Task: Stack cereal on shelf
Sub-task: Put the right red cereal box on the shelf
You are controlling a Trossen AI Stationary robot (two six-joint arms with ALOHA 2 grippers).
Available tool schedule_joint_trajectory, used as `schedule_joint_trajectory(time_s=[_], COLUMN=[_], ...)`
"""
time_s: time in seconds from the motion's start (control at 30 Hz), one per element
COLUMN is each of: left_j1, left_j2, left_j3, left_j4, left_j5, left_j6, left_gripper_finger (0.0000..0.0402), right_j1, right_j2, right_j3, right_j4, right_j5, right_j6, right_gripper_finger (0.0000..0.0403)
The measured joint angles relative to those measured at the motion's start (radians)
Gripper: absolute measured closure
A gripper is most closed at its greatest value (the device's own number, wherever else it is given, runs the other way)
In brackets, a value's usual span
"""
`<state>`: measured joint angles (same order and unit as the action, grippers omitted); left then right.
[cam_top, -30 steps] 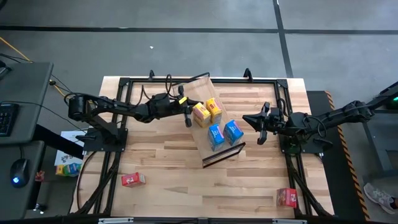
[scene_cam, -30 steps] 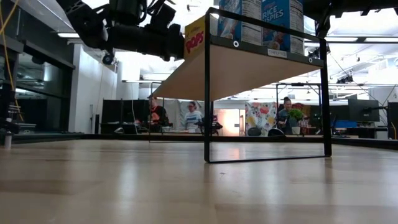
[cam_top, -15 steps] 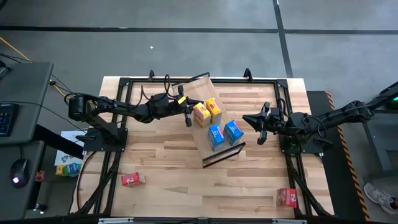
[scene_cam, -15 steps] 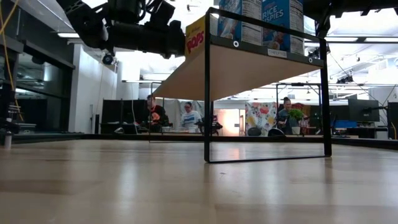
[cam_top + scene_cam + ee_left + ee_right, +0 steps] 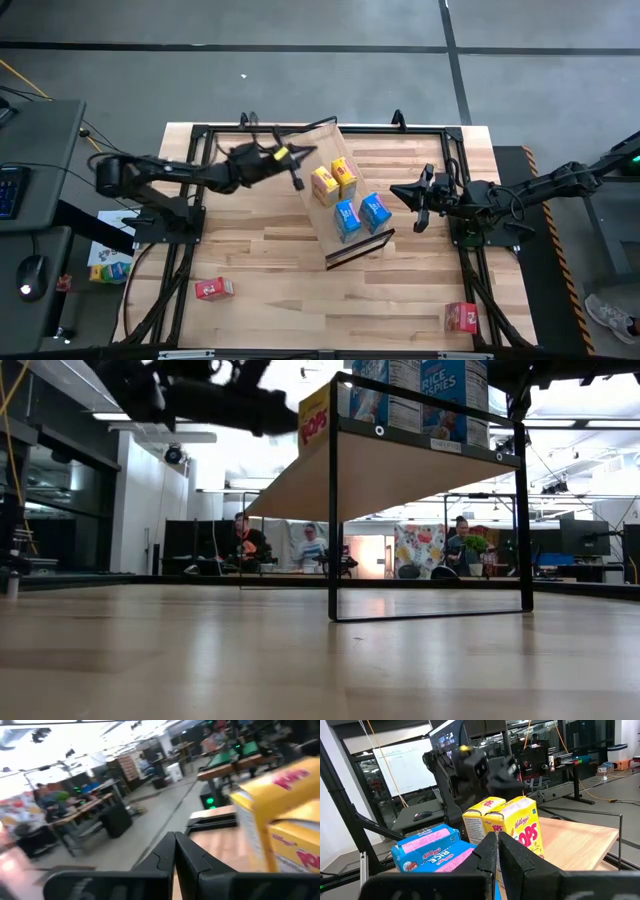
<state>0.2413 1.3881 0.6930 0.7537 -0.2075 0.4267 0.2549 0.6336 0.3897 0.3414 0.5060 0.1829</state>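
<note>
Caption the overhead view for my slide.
Four cereal boxes on the shelf, two red boxes left on the table.

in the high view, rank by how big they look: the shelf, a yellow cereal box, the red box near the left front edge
1. Shelf, by far the largest.
2 and 3. Yellow box and red box look about alike; the yellow one stands raised on the shelf, nearer the camera, so no ranking.

Evenly and brightly lit from above in the high view, with soft short shadows on the pale butcher-block wooden tabletop (image 5: 280, 250). Strongly backlit at table height: blown-out white ceiling glare, dark silhouetted left arm (image 5: 200, 395), sheen on the near wood. Heavy motion blur throughout the left wrist view, smearing the yellow cardboard cereal box (image 5: 280, 820). Sharp right wrist view; near fingers soft.
</note>
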Motion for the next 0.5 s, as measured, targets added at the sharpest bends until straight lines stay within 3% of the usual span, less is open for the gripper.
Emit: schedule_joint_trajectory(time_s=[0.2,0.33,0.5], left_j1=[0.015,0.003,-0.065], left_j2=[-0.282,-0.466,-0.669], left_j3=[0.000,-0.021,-0.211], left_j4=[-0.302,-0.514,-0.447], left_j5=[-0.007,0.105,0.146], left_j6=[-0.031,-0.129,-0.194], left_gripper_finger=[0.0401,0.0401,0.0402], right_j1=[0.000,0.000,0.000], right_j2=[0.000,0.000,0.000], right_j3=[0.000,0.000,0.000], right_j4=[-0.001,-0.001,0.010], right_j5=[0.000,0.000,0.000], right_j6=[-0.008,-0.008,-0.008], right_gripper_finger=[0.0391,0.0391,0.0391])
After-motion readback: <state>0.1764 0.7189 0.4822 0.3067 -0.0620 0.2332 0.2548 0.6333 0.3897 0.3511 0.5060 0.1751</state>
